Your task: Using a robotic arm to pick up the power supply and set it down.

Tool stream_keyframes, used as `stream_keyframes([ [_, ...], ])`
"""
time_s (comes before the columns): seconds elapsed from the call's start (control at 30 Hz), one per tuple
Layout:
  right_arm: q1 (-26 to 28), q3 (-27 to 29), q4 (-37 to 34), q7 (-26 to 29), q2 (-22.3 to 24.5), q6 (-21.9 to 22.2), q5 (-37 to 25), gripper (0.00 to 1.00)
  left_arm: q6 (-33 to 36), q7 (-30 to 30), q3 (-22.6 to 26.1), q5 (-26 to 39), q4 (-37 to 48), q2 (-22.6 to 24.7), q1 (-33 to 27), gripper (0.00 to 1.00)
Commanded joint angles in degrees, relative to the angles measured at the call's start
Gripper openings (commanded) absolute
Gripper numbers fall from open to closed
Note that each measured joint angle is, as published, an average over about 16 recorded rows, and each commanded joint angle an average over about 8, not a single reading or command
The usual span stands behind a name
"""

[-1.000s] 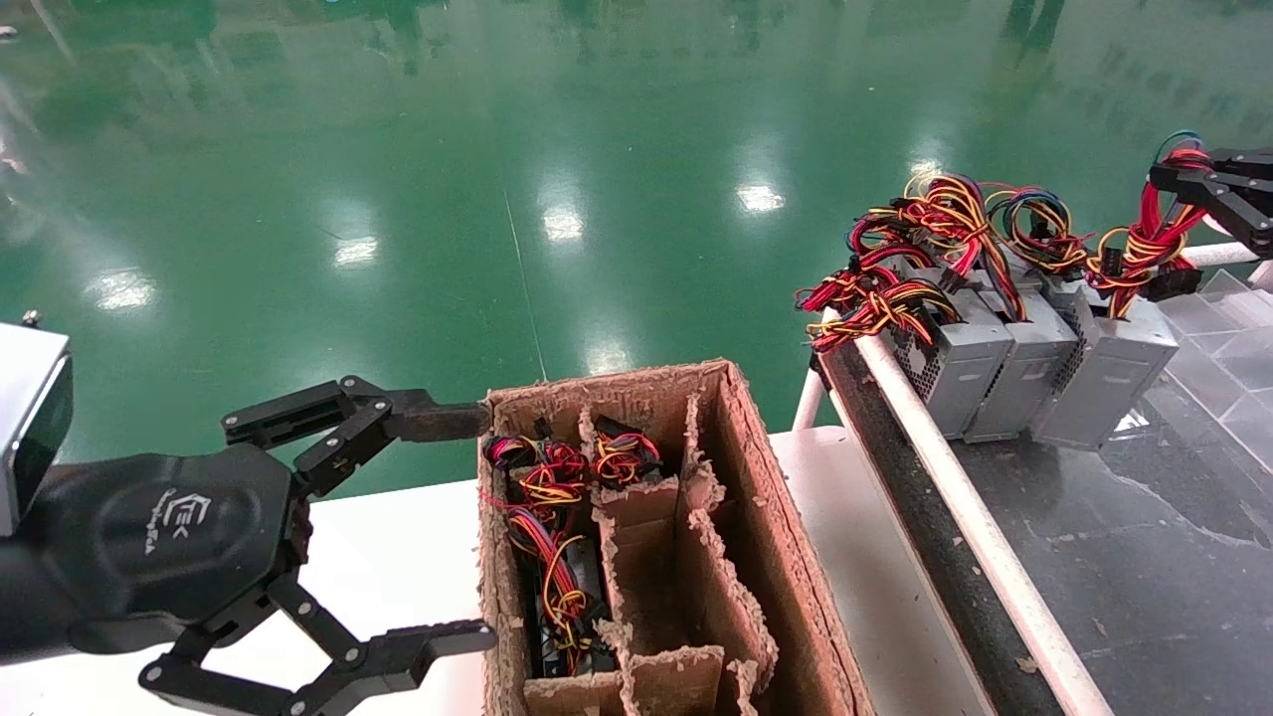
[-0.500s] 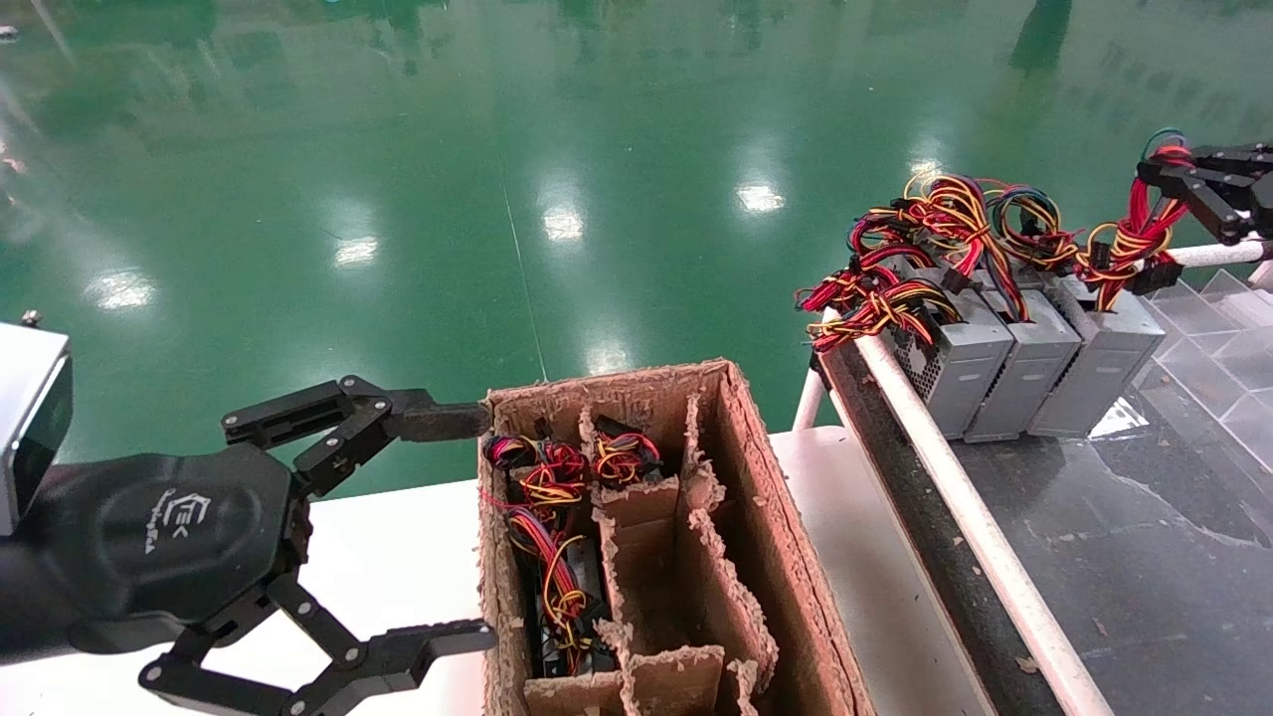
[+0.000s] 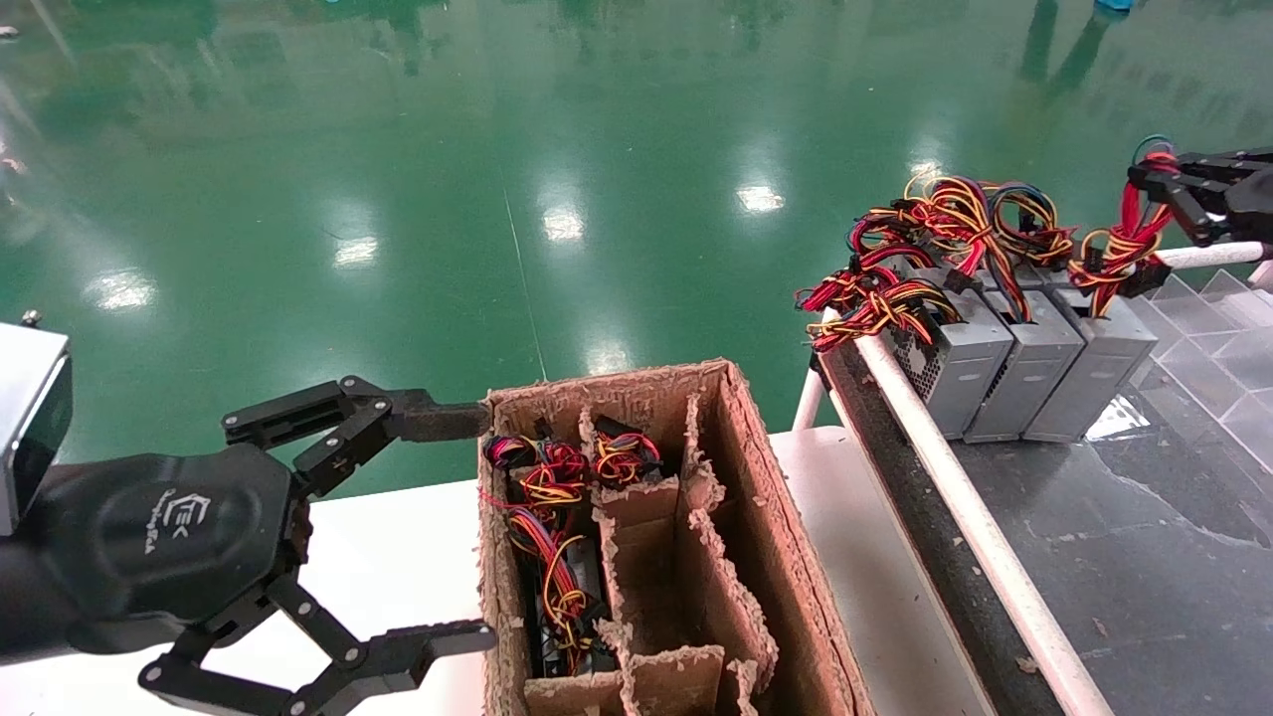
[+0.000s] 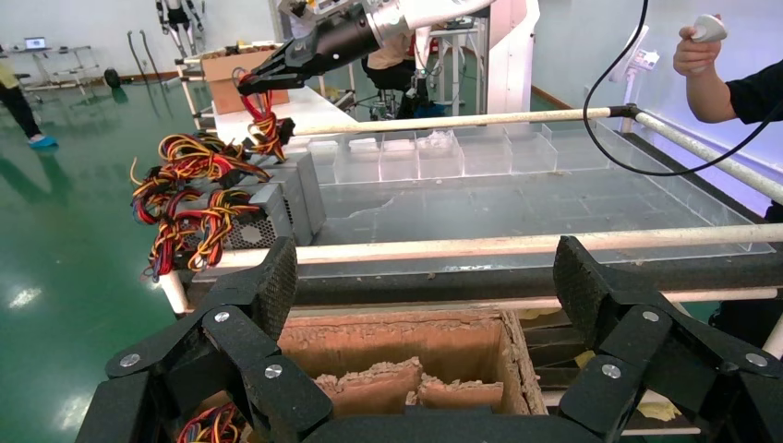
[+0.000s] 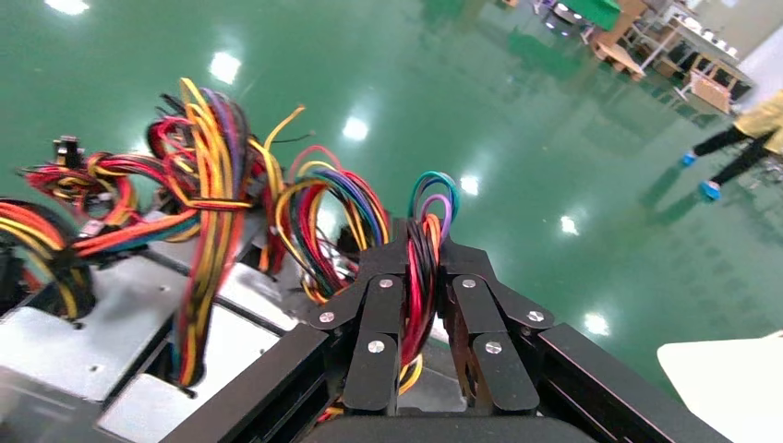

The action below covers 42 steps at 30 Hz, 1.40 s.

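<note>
The power supply [image 3: 1099, 368] is the rightmost of three grey boxes standing on the dark belt [image 3: 1144, 557], touching its neighbour. Its red, yellow and orange wire bundle [image 3: 1119, 249] rises to my right gripper [image 3: 1159, 179], which is shut on the wires above the box. In the right wrist view the bundle [image 5: 427, 198] runs up between the fingers of that gripper [image 5: 422, 263]. The left wrist view shows the white-sleeved arm [image 4: 406, 14] holding the wires [image 4: 263, 120] from afar. My left gripper [image 3: 484, 527] [image 4: 427, 277] hangs open beside the cardboard box, holding nothing.
A torn cardboard box [image 3: 756, 517] with dividers holds more wired units [image 3: 552, 557]. Two other grey boxes [image 3: 960, 363] [image 3: 1029, 368] stand beside the power supply. A white pipe rail [image 3: 955, 497] edges the belt. Clear plastic bins [image 3: 1223, 328] sit at the far right.
The right gripper has moved slightly left and back with the wires. The power supply has slid left against the other two boxes. The left arm has not moved.
</note>
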Motion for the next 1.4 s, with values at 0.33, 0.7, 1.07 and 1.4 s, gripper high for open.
stream_keyframes([
  [0.33,0.58,-0.5,0.16,-0.08,0.84,-2.81,-0.7,1.0,-0.01,0.01,0.02,-0.01,0.0,-0.01,0.0,1.0],
  [0.7,1.56,-1.53,-0.65,1.9,1.35,-3.73,-2.19,1.0,-0.02,0.02,0.04,-0.03,0.0,-0.02,-0.01,1.0],
  [1.07,0.87,2.61,-0.38,0.49,3.37,-10.35,3.77,1.0,-0.02,0.03,0.06,-0.04,0.0,-0.02,-0.01,1.0],
  [1.4,-3.31,5.52,3.8,-0.09,4.62,-14.02,9.66,1.0,-0.04,0.04,0.06,-0.05,0.03,-0.03,-0.01,1.0],
])
